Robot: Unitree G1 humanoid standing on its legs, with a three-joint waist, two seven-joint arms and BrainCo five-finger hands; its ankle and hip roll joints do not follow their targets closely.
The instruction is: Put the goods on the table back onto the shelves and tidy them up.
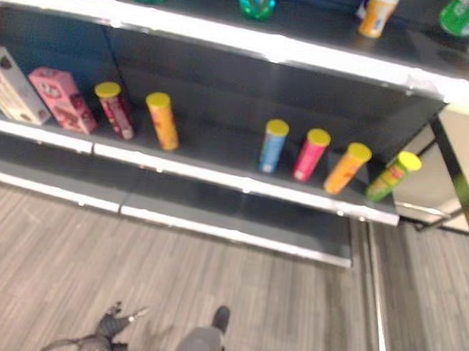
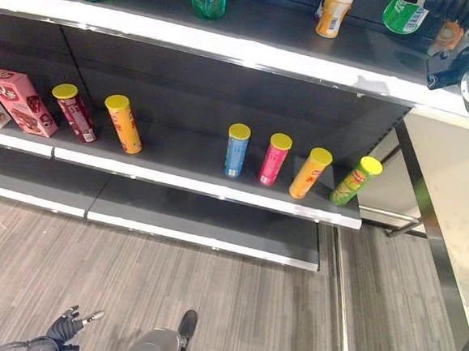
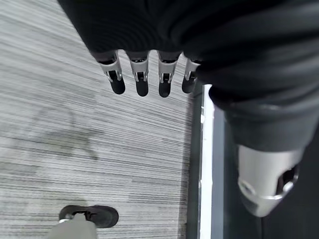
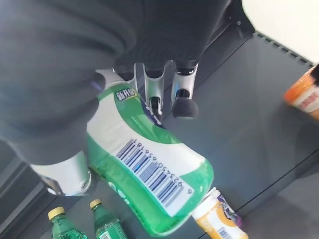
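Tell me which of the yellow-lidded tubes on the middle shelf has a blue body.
The blue tube, first of the group of four at the shelf's right part. Its neighbours to the right are pink, orange and green.

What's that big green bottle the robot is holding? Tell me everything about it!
The green bottle looks like clear green plastic with green liquid inside. A white and green label with a black barcode wraps around it. The right hand curls its fingers round it and holds it tilted above the dark top shelf, near a small orange and white bottle.
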